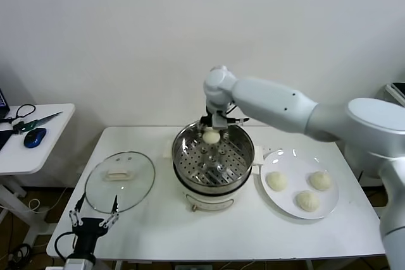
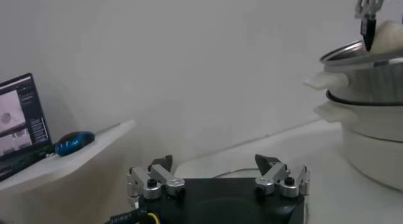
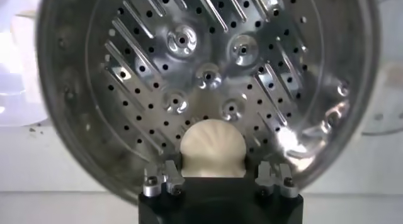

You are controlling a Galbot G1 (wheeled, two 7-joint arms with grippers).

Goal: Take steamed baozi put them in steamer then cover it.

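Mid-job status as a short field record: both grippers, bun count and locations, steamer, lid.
right gripper: shut on a baozi, held over the far side of the steamer
left gripper: open, idle at the near left table edge, in front of the lid
baozi on plate: three, on the white plate right of the steamer
baozi in steamer: none resting on the perforated tray
lid: glass lid lies flat on the table, left of the steamer
steamer state: uncovered
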